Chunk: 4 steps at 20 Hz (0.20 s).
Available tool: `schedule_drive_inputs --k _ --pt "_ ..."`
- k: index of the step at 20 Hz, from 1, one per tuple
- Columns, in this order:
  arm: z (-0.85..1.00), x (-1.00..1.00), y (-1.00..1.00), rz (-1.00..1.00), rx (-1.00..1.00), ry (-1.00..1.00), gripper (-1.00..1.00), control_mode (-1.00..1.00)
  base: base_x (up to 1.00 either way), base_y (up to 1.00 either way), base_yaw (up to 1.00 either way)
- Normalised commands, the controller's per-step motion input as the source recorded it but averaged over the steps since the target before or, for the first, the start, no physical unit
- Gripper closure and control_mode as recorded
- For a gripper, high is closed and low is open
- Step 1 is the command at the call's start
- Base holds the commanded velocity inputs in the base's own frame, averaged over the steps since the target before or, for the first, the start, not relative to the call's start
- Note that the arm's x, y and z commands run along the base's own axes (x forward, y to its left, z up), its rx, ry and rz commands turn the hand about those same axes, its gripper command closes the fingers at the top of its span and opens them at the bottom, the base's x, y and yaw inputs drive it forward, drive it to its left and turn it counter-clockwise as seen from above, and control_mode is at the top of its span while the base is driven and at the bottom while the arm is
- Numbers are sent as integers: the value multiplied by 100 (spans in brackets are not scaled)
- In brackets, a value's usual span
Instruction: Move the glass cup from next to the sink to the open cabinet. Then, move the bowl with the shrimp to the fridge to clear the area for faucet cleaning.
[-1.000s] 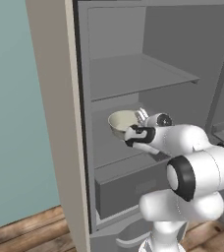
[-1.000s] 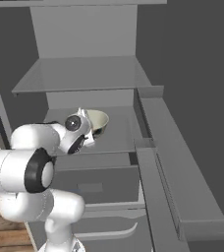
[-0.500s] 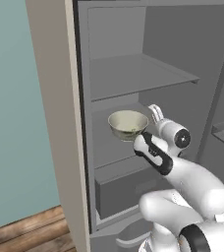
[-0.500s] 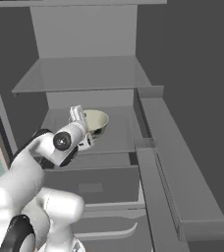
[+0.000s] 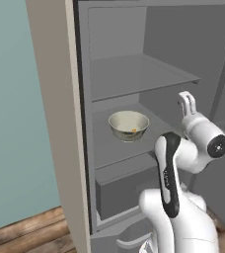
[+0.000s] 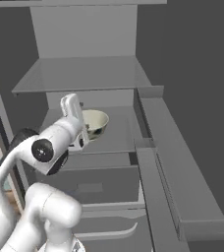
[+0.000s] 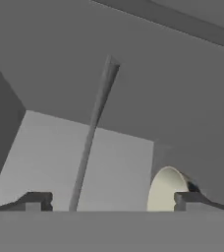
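Compared with a second ago, the end effector is no longer around the bowl with the shrimp: it has let go and pulled back, its fingers spread wide. The arm has folded up and away, toward the right in the left base view, leaving the bowl standing free on the fridge shelf.

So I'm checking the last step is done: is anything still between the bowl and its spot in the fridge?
No. The bowl with the shrimp already sits on the fridge's middle shelf, and the open gripper is clear of it.
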Motion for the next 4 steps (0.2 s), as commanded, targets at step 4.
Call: schedule_drive_inputs --k 4 --pt "73 -100 3 -1 -5 -76 -100 -100 0 0 0"
